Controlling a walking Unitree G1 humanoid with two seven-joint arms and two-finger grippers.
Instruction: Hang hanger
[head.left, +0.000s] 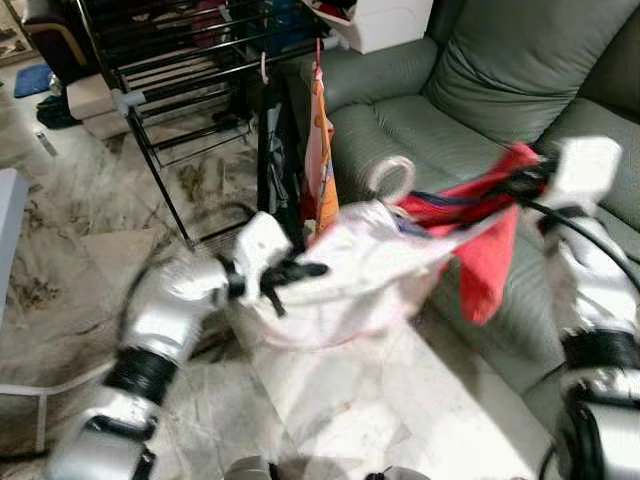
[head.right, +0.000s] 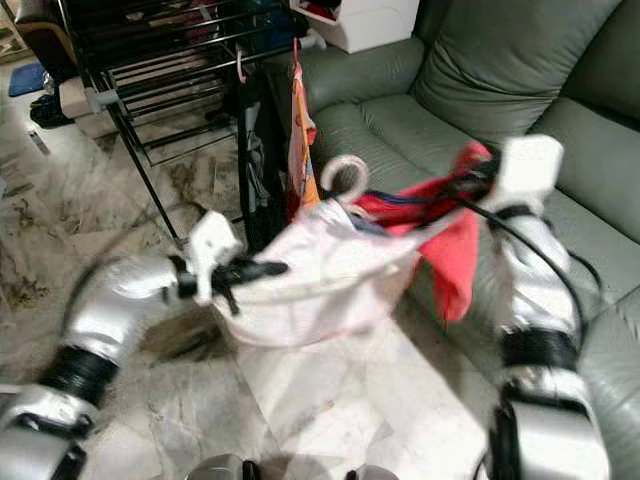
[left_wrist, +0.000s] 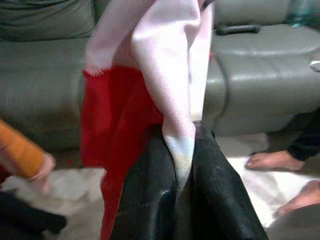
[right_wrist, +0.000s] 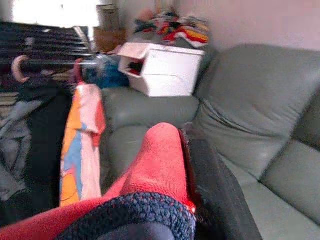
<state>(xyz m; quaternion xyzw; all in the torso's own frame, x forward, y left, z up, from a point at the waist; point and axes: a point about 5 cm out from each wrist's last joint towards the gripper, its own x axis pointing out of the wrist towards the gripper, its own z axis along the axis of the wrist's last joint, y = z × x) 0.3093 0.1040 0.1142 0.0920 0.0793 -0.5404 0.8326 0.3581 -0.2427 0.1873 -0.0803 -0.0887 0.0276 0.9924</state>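
Observation:
A pale pink garment hangs on a hanger whose pale hook sticks up in the middle, in front of the sofa. My left gripper is shut on the garment's left edge; the left wrist view shows the cloth pinched between the black fingers. A red part of the same garment with a navy trim drapes from the hanger's right side. My right gripper is shut on it, and the red cloth lies against its black finger.
A black drying rack stands at the back left with an orange garment and dark clothes hanging from its near rail. A grey-green sofa is on the right, with a white box behind. A person's bare feet rest on the marble floor.

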